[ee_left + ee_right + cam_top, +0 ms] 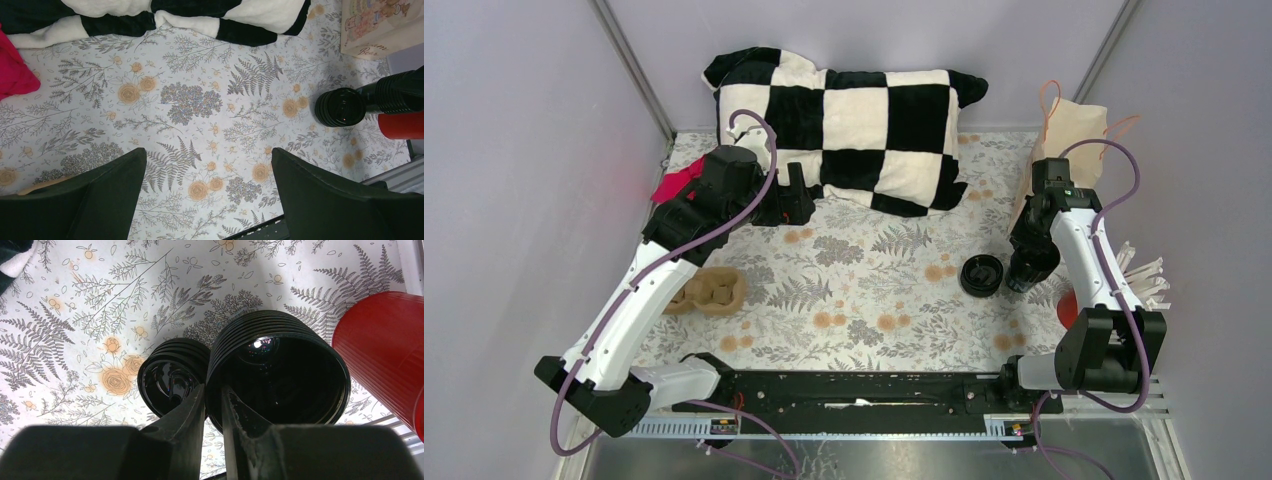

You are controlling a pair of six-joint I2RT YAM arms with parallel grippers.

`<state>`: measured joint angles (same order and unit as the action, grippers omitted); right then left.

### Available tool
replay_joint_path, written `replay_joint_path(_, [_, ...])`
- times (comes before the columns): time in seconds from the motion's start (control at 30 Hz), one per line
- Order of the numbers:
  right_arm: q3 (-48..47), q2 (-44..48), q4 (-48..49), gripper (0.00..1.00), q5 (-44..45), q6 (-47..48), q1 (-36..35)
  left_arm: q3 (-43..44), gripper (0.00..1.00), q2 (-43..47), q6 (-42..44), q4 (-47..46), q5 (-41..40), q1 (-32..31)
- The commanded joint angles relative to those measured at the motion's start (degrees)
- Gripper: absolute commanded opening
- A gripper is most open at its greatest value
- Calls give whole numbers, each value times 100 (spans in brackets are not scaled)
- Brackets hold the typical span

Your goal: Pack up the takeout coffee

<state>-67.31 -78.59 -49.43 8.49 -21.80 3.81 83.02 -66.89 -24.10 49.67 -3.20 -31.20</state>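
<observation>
— Now, entry one, hazards: what am I watching?

— Your right pincer is pinching the rim of the top black cup, one finger inside the wall and one outside, by the right edge of the worktop. I judge that a thin purchase: lift fast and the cup may tilt, slip or buckle at the lip. A stack of black lids stands just beside it on its left, touching or nearly so, and a sideways drag would knock it. The red cup sits close on the right, so a swing that way could topple it and its straws. The pulp carrier lies by the left edge, well apart, which means a long carry on a weak grip. Your left pincer hangs spread wide and empty towards the far edge, near the chequered cushion.

— Entry two, the count?

— Black cups: one stack. Black lids: one stack. Red cup: one. Straws: several, number unreadable. Pulp carrier: one. Paper bag, far right corner: one. Chequered cushion, far edge: one. Red cloth, far left corner: one. Pincers: two.
</observation>
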Motion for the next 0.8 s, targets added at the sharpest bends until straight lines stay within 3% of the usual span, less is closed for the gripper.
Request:
replay_joint_path(0.0, [-166, 172, -39, 27, 178, 112, 23, 66, 99, -8, -51, -183, 74, -18])
replay_joint_path(0.4, [-388, 185, -118, 31, 185, 176, 23, 80, 99, -17, -47, -186, 89, -18])
replay_joint_path(0.77, [-241, 104, 19, 14, 170, 135, 23, 54, 99, -17, -58, -179, 100, -18])
